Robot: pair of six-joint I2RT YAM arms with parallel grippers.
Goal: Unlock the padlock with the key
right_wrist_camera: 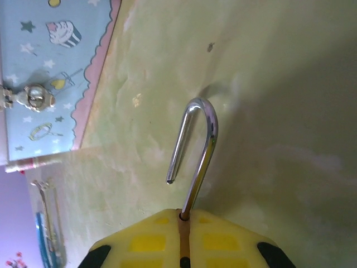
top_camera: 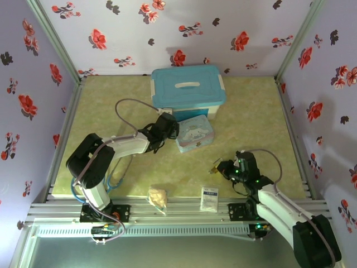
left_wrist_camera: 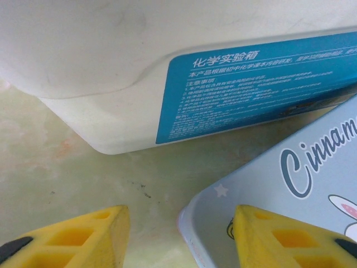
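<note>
Tin (top_camera: 194, 134) before box (top_camera: 188, 89) (close by); padlock (top_camera: 216, 165) front-right of tin.

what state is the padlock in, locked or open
Open: on the padlock, the shackle's short leg ends free, out of the body pinched in the right gripper.

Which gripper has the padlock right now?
The right gripper: it is shut on the padlock, whose shackle pokes out ahead. The left gripper stands open over the cartoon-print tin corner, holding nothing.

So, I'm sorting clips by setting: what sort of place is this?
Probably a staged robot test booth, not a real room: flower-print wall panels stand around a small green tabletop, framed by bare aluminium rails.
</note>
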